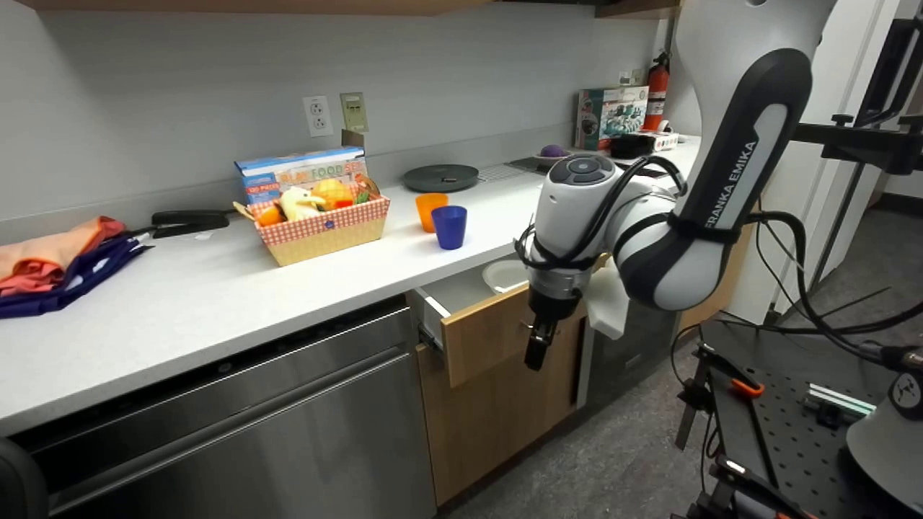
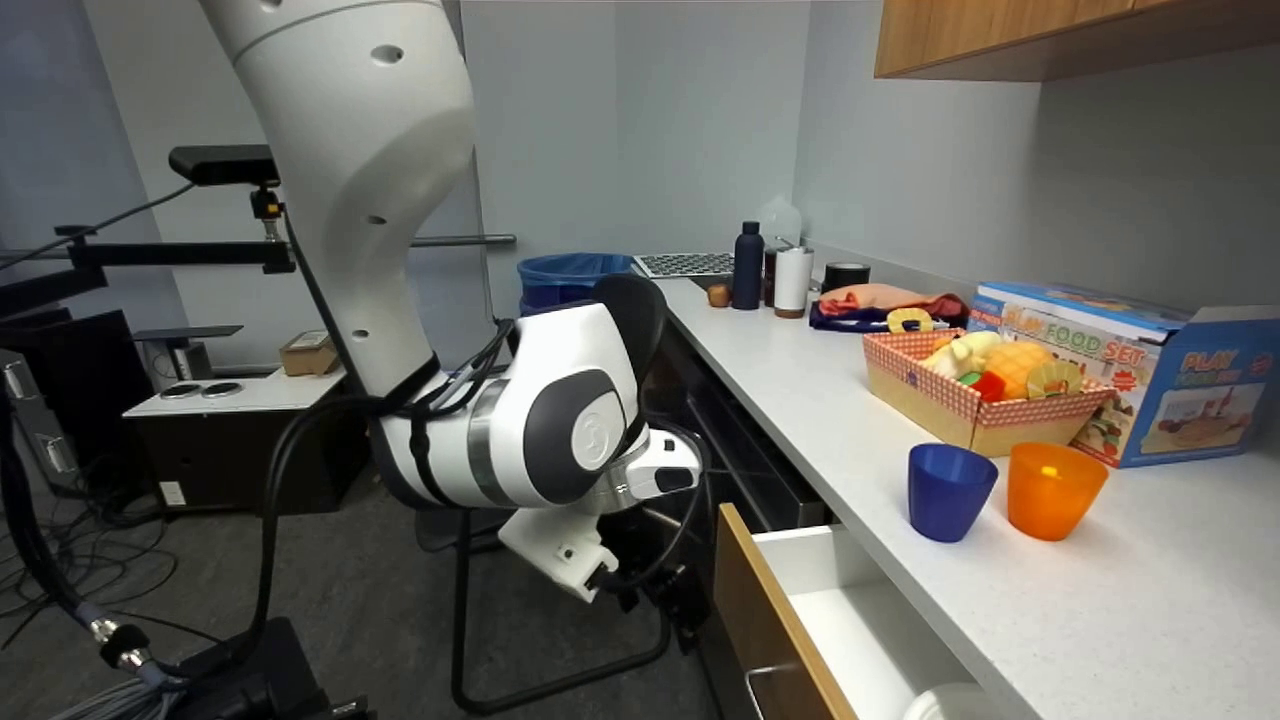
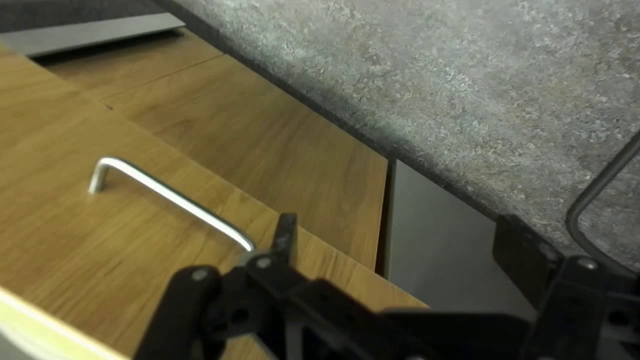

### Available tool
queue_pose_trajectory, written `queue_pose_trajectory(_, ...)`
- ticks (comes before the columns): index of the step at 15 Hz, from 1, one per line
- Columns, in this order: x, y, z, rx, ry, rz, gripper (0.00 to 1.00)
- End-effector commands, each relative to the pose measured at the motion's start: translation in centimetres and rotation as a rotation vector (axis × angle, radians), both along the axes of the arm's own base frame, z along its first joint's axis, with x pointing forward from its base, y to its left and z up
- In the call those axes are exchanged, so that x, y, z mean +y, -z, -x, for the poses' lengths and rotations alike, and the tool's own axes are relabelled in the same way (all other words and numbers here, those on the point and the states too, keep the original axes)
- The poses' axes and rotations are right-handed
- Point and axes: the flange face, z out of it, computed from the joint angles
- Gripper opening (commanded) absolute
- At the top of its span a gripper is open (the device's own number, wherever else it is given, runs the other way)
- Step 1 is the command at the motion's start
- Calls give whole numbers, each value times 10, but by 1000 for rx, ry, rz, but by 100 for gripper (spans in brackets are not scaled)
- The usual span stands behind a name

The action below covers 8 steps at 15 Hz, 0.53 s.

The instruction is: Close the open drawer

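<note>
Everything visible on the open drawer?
The drawer stands pulled out beneath the white counter. Its flat front looks like medium-brown wood and carries a silver, metal-looking bar handle; the inner box is white, with a dark runner below its side. A pale rounded dish lies inside, partly hidden. The open gripper hangs by the front, overlapping one handle end in the wrist view; contact can't be told.

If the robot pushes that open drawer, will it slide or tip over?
The drawer probably slides rather than tips: a dark runner seems to support its side. Its flat wooden front looks stiff, so it likely won't bend. The pale round dish inside might shift a little.
</note>
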Motion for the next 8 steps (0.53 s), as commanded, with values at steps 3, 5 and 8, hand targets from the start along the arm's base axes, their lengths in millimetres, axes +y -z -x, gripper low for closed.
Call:
queue_pose_trajectory(3, 2, -4, 14, -3, 93, -48, 100)
queue_pose_trajectory(5, 2, -7, 17, -8, 112, -60, 100)
queue_pose_trajectory(8, 2, -9, 18, -10, 117, -64, 100)
